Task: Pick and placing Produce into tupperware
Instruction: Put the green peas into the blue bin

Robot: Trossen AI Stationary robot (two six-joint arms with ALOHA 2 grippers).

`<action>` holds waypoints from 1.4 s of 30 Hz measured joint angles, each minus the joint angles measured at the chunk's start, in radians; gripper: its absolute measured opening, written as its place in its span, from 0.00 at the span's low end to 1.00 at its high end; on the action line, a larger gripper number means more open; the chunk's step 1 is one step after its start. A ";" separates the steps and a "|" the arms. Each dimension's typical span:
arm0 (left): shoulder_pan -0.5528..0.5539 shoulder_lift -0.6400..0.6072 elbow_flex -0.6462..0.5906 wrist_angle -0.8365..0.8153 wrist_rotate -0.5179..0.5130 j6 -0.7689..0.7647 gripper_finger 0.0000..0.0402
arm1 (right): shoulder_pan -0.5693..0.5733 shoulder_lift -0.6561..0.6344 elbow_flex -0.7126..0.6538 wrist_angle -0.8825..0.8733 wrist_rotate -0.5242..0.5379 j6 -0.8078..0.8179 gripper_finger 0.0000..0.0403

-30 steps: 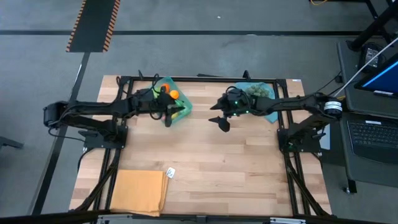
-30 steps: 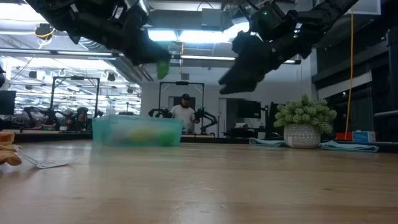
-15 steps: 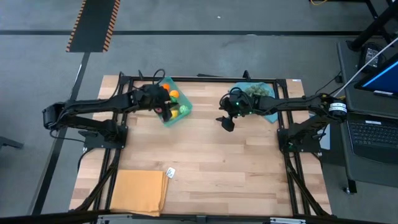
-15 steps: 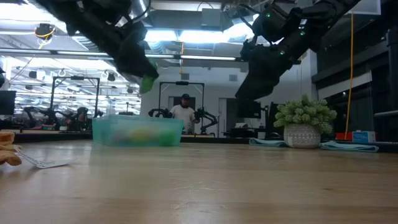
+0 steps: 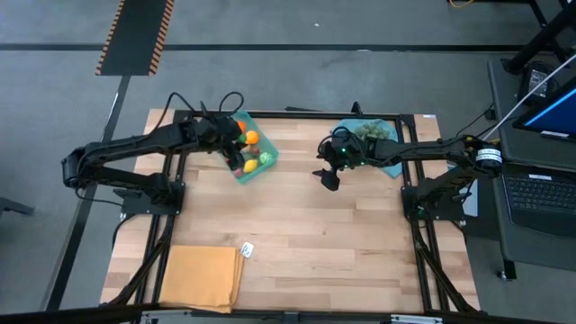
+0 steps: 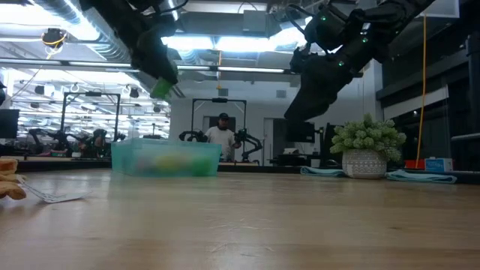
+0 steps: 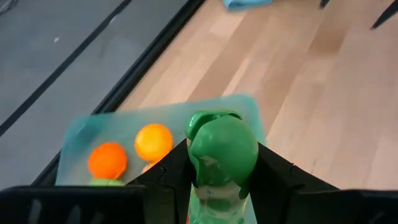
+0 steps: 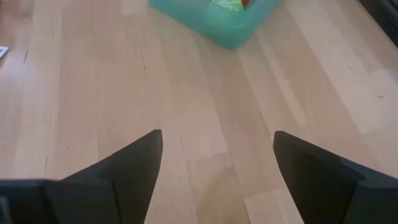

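Left pincer [image 7: 222,186] is clamped on a green piece of produce [image 7: 222,149] and hangs in the air above the tupperware [image 5: 267,166], the teal tray at the far left part of the wooden surface [image 5: 306,234]. In the low view the green piece [image 6: 160,88] sits well above the tray's rim [image 6: 165,160]. Inside the tray lie an orange piece [image 7: 107,160], a yellow-orange piece [image 7: 153,141], and further red and green ones seen from above. Right pincer [image 8: 217,165] has its fingers spread wide with nothing between them, raised over bare wood near the middle of the surface, between the tray and a bushy grey-green cluster [image 6: 367,136] in a white pot. An orange-tan mat [image 5: 202,278] lies at the near left corner.
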State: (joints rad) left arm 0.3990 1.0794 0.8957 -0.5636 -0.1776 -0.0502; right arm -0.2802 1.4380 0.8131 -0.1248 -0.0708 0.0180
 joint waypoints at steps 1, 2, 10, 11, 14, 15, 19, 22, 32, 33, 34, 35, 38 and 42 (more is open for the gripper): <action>0.008 0.000 0.003 -0.020 0.000 0.000 0.29 | 0.000 0.000 0.000 0.000 0.000 0.000 0.76; 0.019 0.000 0.006 -0.042 -0.001 0.000 0.29 | 0.000 0.000 0.000 0.000 0.000 0.001 0.76; 0.129 0.026 0.006 -0.113 0.011 0.041 0.29 | 0.000 0.000 0.000 0.041 0.000 0.000 0.76; 0.143 0.035 0.006 -0.114 0.012 0.050 0.29 | 0.000 0.000 0.000 0.050 0.000 -0.001 0.76; 0.177 0.067 0.006 -0.113 0.015 0.078 0.29 | 0.000 0.000 0.000 0.062 0.000 -0.023 0.76; 0.187 0.079 0.006 -0.112 0.014 0.087 0.29 | 0.000 0.000 0.000 0.062 0.000 -0.026 0.76; 0.223 0.131 0.006 -0.112 0.015 0.150 0.29 | 0.000 0.000 0.000 0.062 0.000 -0.027 0.76; 0.244 0.166 0.006 -0.105 0.015 0.215 0.29 | 0.000 0.000 0.000 0.062 0.000 -0.030 0.76; 0.313 0.273 0.006 -0.070 0.015 0.294 0.29 | 0.000 0.000 0.000 0.062 0.000 -0.030 0.76; 0.320 0.285 0.006 -0.068 0.015 0.300 0.29 | 0.000 0.000 0.000 0.062 0.000 -0.030 0.76; 0.327 0.295 0.006 -0.069 0.015 0.309 0.29 | 0.000 0.000 0.000 0.062 0.000 -0.030 0.76; 0.333 0.306 0.006 -0.069 0.015 0.316 0.29 | 0.000 0.000 0.000 0.062 0.000 -0.030 0.76; 0.350 0.336 0.006 -0.069 0.015 0.326 0.29 | 0.000 0.000 0.000 0.062 0.000 -0.040 0.76; 0.372 0.362 0.006 -0.070 0.015 0.360 0.29 | 0.000 0.001 0.000 0.062 0.000 -0.048 0.76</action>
State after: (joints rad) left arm 0.7710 1.4417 0.9019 -0.6331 -0.1628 0.3100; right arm -0.2802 1.4385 0.8131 -0.0628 -0.0704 -0.0303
